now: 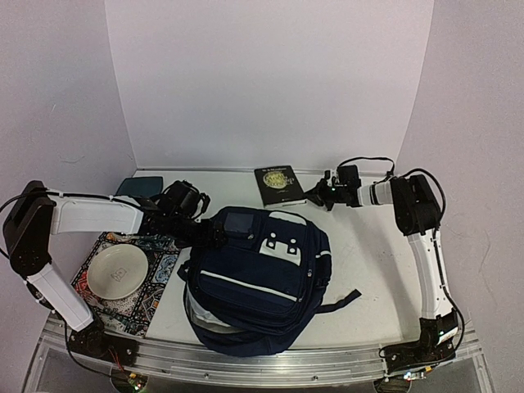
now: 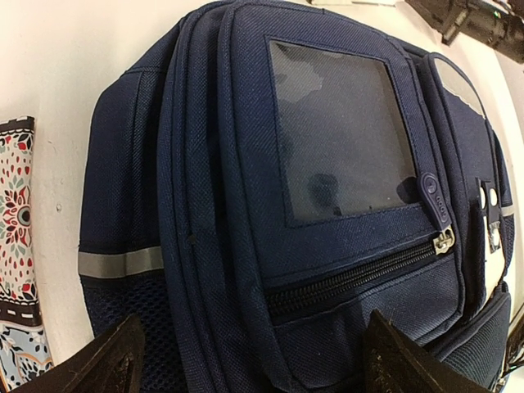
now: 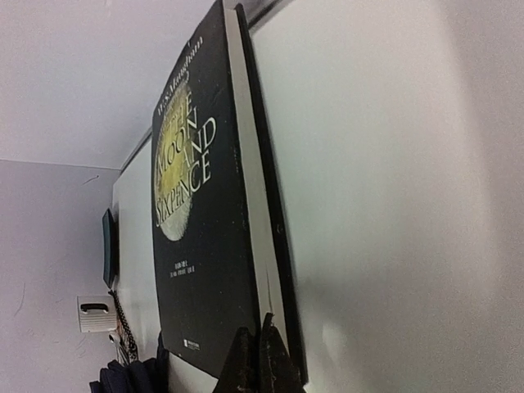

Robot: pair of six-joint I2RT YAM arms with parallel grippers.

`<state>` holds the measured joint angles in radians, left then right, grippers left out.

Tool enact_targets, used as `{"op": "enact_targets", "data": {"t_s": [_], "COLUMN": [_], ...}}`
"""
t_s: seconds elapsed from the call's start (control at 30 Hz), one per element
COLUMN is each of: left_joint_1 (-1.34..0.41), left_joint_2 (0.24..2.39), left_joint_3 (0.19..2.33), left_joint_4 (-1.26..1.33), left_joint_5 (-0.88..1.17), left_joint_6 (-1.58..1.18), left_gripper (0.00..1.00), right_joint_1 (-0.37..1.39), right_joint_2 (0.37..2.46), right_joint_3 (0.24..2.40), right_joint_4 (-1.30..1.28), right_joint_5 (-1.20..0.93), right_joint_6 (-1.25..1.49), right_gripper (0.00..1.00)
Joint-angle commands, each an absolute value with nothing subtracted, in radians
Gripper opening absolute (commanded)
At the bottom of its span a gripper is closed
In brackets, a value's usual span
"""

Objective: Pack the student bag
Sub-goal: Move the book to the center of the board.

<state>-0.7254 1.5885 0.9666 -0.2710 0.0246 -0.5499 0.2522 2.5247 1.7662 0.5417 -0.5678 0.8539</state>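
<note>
The student bag (image 1: 254,278) lies flat at the near centre of the table (image 1: 360,262). Left of it, a white plate (image 1: 117,272) sits on a patterned mat (image 1: 164,264). The left gripper (image 1: 211,234) hovers at the bag's far-left top with its jaws wide apart, holding nothing. Farther right, the right gripper (image 1: 313,197) is closed tight at the edge of a black book (image 1: 279,185); whether it pinches the book I cannot tell.

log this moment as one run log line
left gripper: open, above student bag | right gripper: shut at edge of book, hold unclear | book: on table, not in bag
</note>
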Motion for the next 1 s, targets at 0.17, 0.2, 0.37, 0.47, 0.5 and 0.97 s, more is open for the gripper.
{"op": "enact_targets", "data": {"t_s": [0.17, 0.2, 0.37, 0.47, 0.5, 0.97], "left_joint_1": [-0.72, -0.72, -0.72, -0.719, -0.719, -0.719], "left_joint_2": [1.527, 1.527, 1.522, 1.515, 1.512, 1.476], "left_joint_3": [1.014, 1.015, 1.025, 1.034, 1.038, 1.09], "left_joint_4": [-0.287, -0.287, -0.287, -0.287, -0.287, -0.291], "left_joint_5": [0.01, 0.01, 0.01, 0.01, 0.01, 0.032], "left_joint_6": [-0.523, -0.521, -0.512, -0.504, -0.5, -0.461], "left_gripper": [0.94, 0.94, 0.94, 0.94, 0.94, 0.94], "right_joint_1": [0.13, 0.112, 0.05, 0.035, 0.034, 0.036], "right_joint_2": [2.169, 2.131, 1.951, 1.839, 1.792, 1.237], "right_joint_3": [1.377, 1.326, 1.1, 0.974, 0.938, 0.568], "right_joint_4": [0.538, 0.537, 0.524, 0.459, 0.424, 0.011], "right_joint_5": [-0.539, -0.541, -0.55, -0.535, -0.534, -0.501], "right_joint_6": [0.769, 0.761, 0.728, 0.682, 0.666, 0.603], "right_gripper": [0.0, 0.0, 0.0, 0.0, 0.0, 0.0]}}
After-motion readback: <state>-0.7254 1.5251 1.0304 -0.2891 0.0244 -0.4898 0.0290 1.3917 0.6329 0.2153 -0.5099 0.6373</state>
